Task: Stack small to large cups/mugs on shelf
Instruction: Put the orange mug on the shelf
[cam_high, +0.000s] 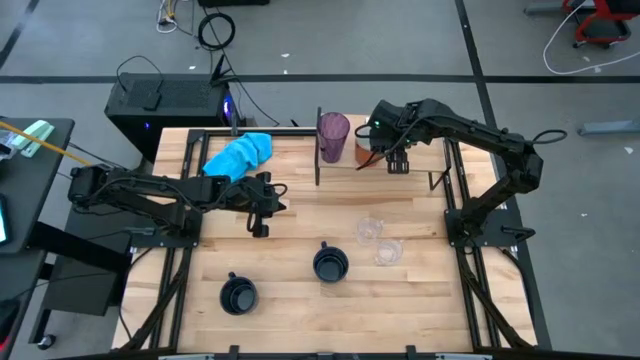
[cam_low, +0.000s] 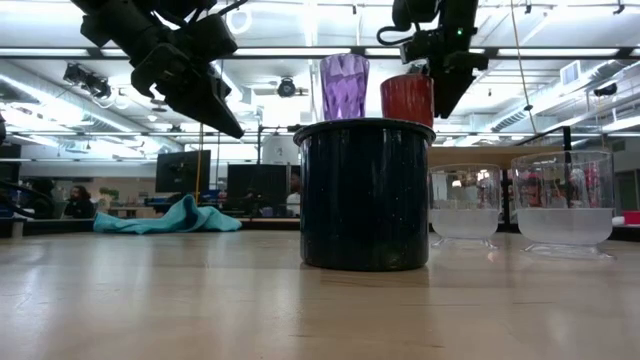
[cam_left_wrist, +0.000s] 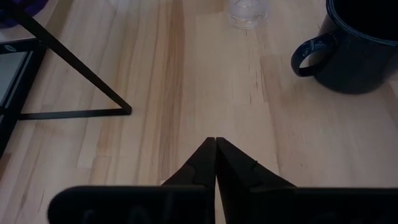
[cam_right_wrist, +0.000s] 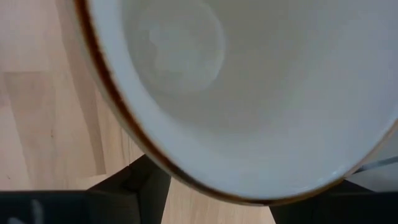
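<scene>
light plank wood tabletop (cam_high: 300, 300) has two black handled mugs on it (cam_high: 238, 294) (cam_high: 330, 264), two small clear see-through cups (cam_high: 370, 230) (cam_high: 388, 251) and a crumpled bright blue cloth (cam_high: 238, 155); translucent purple tumbler (cam_high: 333, 137) stands on the paler raised wooden shelf (cam_high: 340, 165) at the back

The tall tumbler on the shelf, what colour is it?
Translucent purple tumbler with a faceted surface, clearest in the low view.

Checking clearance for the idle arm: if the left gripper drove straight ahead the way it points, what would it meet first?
The left gripper, shut, points down at bare tabletop; it would likely meet wood first, the black mug lying off to one side.
</scene>
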